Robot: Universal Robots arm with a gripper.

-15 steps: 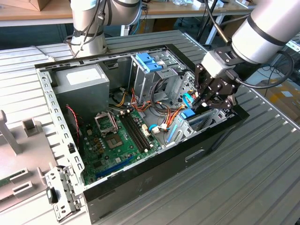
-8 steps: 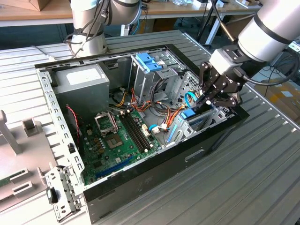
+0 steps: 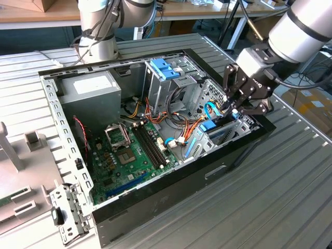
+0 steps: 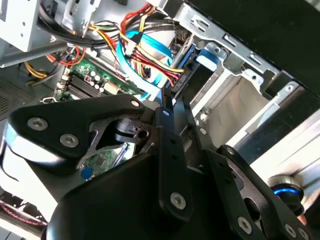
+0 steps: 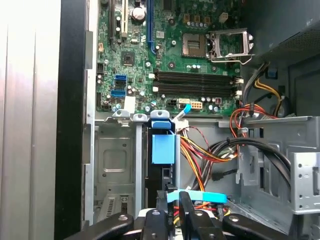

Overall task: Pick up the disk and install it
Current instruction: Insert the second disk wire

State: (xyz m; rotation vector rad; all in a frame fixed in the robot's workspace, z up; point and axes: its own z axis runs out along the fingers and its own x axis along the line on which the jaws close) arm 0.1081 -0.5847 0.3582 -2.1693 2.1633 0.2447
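disk (image 5: 163,150) stands on edge in a slot at the front corner of the open computer case (image 3: 171,207), its blue tab up, beside the green board (image 3: 135,155). gripper (image 3: 236,106) hangs just above it; whether its fingers grip anything, i cannot tell.

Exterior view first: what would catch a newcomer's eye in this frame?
The open computer case, lying on its side on the slatted metal table, with its green motherboard exposed. At the exterior view's right, the black gripper reaches into the case's drive bay, just above the disk, which stands on edge there with its blue tab up. A grey power-supply box sits in the far corner.
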